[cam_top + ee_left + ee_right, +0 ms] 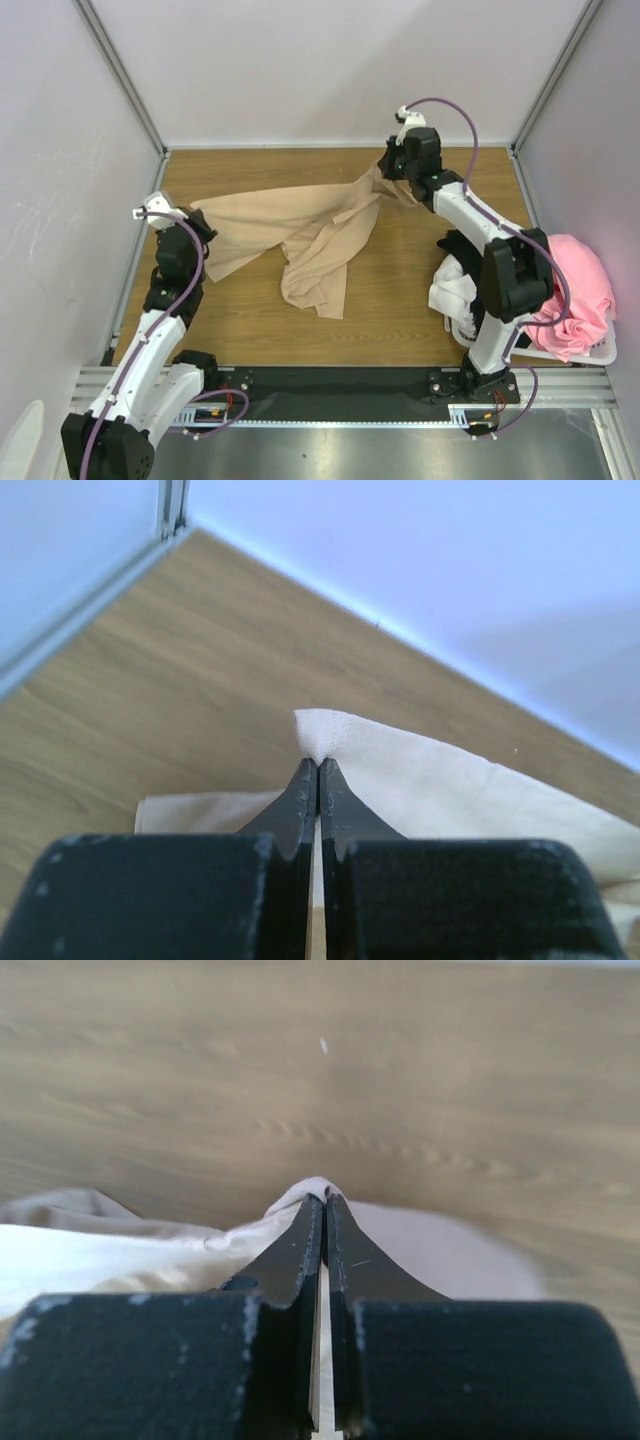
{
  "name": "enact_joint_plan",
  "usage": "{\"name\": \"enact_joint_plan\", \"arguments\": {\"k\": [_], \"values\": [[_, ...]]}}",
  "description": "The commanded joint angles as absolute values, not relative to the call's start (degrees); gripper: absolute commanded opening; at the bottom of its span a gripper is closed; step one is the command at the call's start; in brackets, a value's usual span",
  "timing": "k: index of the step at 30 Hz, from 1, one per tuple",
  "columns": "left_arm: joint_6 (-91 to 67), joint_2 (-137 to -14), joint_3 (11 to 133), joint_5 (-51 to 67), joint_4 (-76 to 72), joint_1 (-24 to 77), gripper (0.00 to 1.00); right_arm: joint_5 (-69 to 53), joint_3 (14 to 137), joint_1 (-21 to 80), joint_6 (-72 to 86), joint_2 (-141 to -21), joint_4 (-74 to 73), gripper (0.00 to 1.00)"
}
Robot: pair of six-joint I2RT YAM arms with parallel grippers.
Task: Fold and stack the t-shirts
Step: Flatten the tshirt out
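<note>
The tan t-shirt (300, 235) is stretching across the wood-grain tabletop (400, 320), soft matte cloth pulled into a long shallow swag from 9 o'clock to 1 o'clock. The left tool (197, 218) is sitting at the 9 o'clock end, jaws pressed fully together on a corner of the shirt. In the left wrist view that left tool (317, 767) is pinching a neatly stitched hem, and a little of the pale cloth is poking up just past the black tips.

Over at 1 o'clock the right tool (392, 165) is gripping the other end, and the fabric is bunching into a tight twist there. The right wrist view is showing the right tool (325, 1203) clamped tight, with a small rounded nub of tan cloth peeking over the tips. Between the two grips the middle of the shirt is drooping toward 6 o'clock in loose folds, its lower lobe lying creased on the wood.

At 4 o'clock a pink t-shirt (580, 285) is lying heaped and rumpled over a white plastic basket (603, 352). A crumpled white t-shirt (448, 292) is sitting just beside it, at its 9 o'clock. A black cloth (462, 245) is lying at the white one's 12 o'clock, probably another shirt, though the right arm is hiding most of it.
</note>
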State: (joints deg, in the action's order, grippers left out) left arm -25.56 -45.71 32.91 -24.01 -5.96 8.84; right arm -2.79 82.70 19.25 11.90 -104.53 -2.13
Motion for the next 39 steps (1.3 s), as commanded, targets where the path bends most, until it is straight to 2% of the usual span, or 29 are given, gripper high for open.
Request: {"name": "enact_joint_plan", "arguments": {"k": [1,6,13,16,22,29,39], "values": [[-20.3,-42.6,35.5,-25.3,-14.6,8.4,0.00,-1.3,85.4,19.1,9.7,-98.5,-2.5,0.00],[-17.9,-38.0,36.6,-26.6,-16.1,8.4,0.00,-1.4,85.1,19.1,9.3,-92.6,-4.4,0.00],[-22.9,-30.6,44.5,-22.7,-1.7,8.4,0.00,-1.5,80.2,19.8,8.8,-78.0,-9.2,0.00],[-23.4,-27.0,48.2,-22.9,6.5,8.4,0.00,-0.1,77.5,22.3,7.9,-70.9,-11.8,0.00],[-23.1,-20.0,55.5,-19.1,17.6,8.4,0.00,10.4,77.8,32.0,5.4,-59.1,-21.3,0.00],[-22.2,-19.2,68.5,-17.1,28.5,8.4,0.00,16.2,86.4,38.6,6.4,-53.5,-32.3,0.00],[-24.6,-26.1,80.9,-23.5,35.9,8.4,0.01,21.4,102.5,41.4,1.9,-57.4,-39.9,0.00]]}}
